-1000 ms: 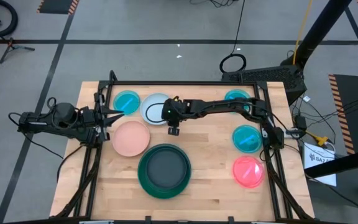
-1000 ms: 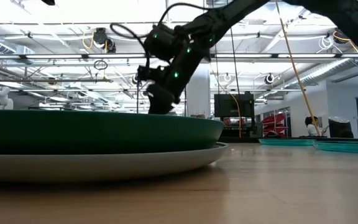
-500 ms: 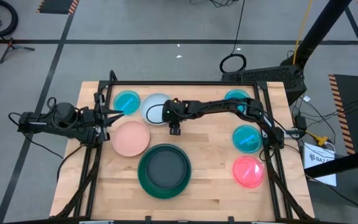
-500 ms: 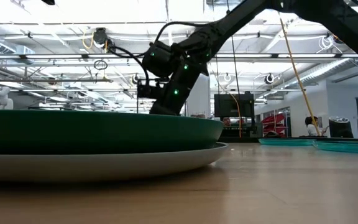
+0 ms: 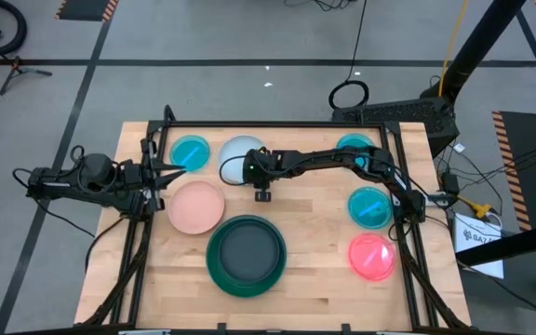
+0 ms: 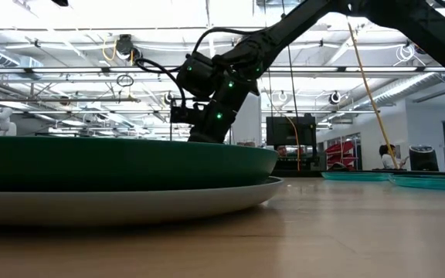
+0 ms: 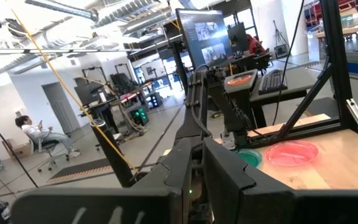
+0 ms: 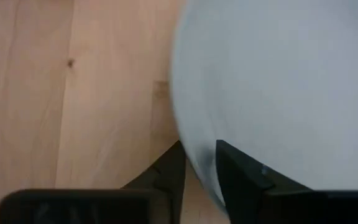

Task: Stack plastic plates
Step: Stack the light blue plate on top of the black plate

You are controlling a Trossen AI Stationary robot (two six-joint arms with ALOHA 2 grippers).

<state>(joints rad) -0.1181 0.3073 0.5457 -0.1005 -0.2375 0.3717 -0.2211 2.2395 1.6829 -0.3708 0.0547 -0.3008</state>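
1. Right gripper (image 8: 197,168): fingers (image 8: 244,171) straddle the rim of the pale blue-white plate (image 5: 237,154), closing on it, at the table's 12 o'clock.
2. Step, you may judge: pickup; next, lift and carry toward the salmon-pink plate (image 5: 195,207).
3. Left gripper (image 5: 164,169): nearly closed, empty, at 9 o'clock.
4. Count: three cyan plates (image 5: 190,151), one pink-red plate (image 5: 372,257), one dark green plate (image 5: 246,253) holding a grey one.
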